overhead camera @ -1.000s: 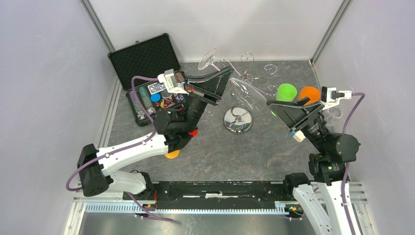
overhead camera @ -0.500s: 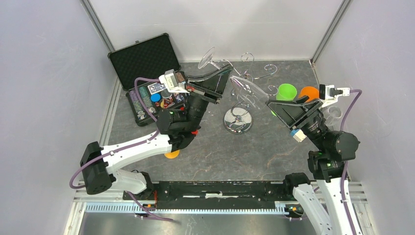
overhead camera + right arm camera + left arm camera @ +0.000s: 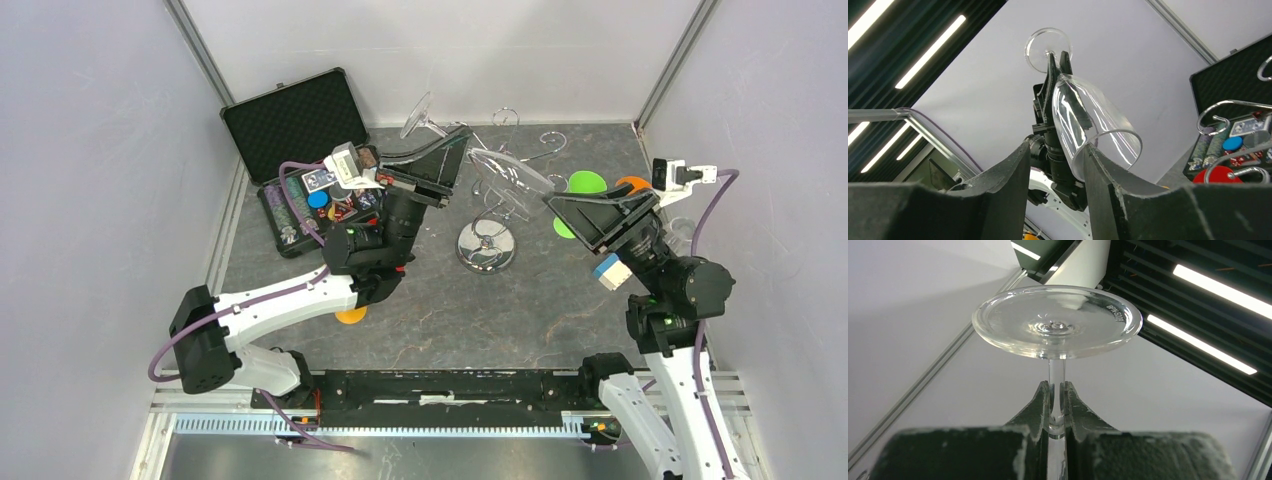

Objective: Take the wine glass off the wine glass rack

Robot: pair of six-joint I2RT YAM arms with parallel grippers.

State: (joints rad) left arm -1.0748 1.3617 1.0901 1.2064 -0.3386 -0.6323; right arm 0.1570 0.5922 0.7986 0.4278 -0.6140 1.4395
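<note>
1. The left gripper (image 3: 1056,406) has its jaws clamped on the stem of the glass (image 3: 1057,322), just under the foot.
2. The glass is held tilted above the rack (image 3: 486,247), foot to the rear and bowl toward the right gripper (image 3: 1055,162).
3. The right gripper's jaws are apart with the bowl between them; contact cannot be told.

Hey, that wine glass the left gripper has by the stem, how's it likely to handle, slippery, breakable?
Probably slippery: the left gripper pinches only the thin, smooth stem. Likely fragile: the wine glass has a thin, clear bowl. Held tilted, it may pivot in the grip.
</note>
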